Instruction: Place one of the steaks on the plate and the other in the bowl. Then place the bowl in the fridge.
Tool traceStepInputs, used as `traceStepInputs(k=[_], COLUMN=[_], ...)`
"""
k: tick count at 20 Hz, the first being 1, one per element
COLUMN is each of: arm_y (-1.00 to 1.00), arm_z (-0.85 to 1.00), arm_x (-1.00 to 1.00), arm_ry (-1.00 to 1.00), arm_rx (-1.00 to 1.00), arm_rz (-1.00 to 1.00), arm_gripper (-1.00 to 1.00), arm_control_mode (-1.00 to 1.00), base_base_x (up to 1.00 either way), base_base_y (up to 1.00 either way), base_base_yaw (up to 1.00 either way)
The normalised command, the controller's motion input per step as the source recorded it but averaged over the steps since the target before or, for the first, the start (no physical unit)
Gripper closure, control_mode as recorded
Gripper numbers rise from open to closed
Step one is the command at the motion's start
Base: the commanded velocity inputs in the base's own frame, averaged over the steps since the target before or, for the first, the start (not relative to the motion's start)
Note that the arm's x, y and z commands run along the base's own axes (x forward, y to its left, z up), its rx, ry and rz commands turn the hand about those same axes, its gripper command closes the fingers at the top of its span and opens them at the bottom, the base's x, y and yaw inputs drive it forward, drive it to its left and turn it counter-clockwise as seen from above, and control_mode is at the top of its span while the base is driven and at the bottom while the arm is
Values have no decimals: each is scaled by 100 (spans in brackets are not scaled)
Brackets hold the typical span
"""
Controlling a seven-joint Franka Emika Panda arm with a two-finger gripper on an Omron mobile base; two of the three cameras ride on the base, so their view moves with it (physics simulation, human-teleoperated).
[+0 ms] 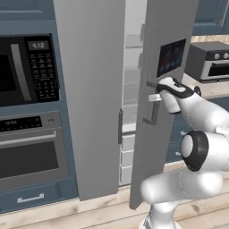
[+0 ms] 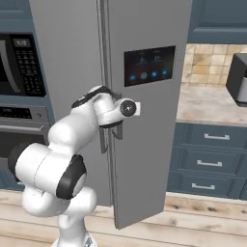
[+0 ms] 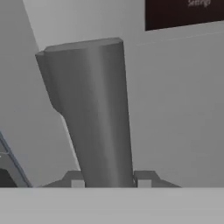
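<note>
Straddling the grey vertical handle (image 3: 94,113) of the fridge's right door (image 1: 154,112), the gripper (image 3: 107,181) has one dark fingertip on each side of the bar, its fingers closed onto it in the hand view. From the left base view, the white hand (image 1: 172,95) reaches in at handle height, just below the dark touch panel (image 1: 171,57) set in that door. The right door stands ajar, swung out from the closed left door (image 1: 91,98), and the gap between them shows the fridge's (image 1: 129,116) white interior with pale shelves and drawers. Left of the fridge sit a black built-in microwave (image 1: 27,69) and an oven (image 1: 31,147) in blue cabinetry. To the right, a beige counter (image 2: 205,106) over blue drawers (image 2: 212,161) carries a dark toaster oven (image 1: 210,60).
</note>
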Motion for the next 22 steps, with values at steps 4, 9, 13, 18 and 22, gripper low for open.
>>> traceStepInputs(k=[4,9,13,18,22], arm_y=[-81,-16,0,-27,-33], arm_z=[44,2,0,0,15], arm_x=[-52,-8,0,-19,-81], arm_ry=[2,1,0,-1,-6], arm_rx=[5,1,0,0,-2], arm_rz=[22,9,2,0,-1], arm_gripper=[100,-100,-100,-100,-100], arm_control_mode=[-100,-100,-100,-100,-100], base_base_x=[0,0,0,0,0], base_base_y=[0,0,0,0,0], base_base_yaw=[0,0,0,0,0])
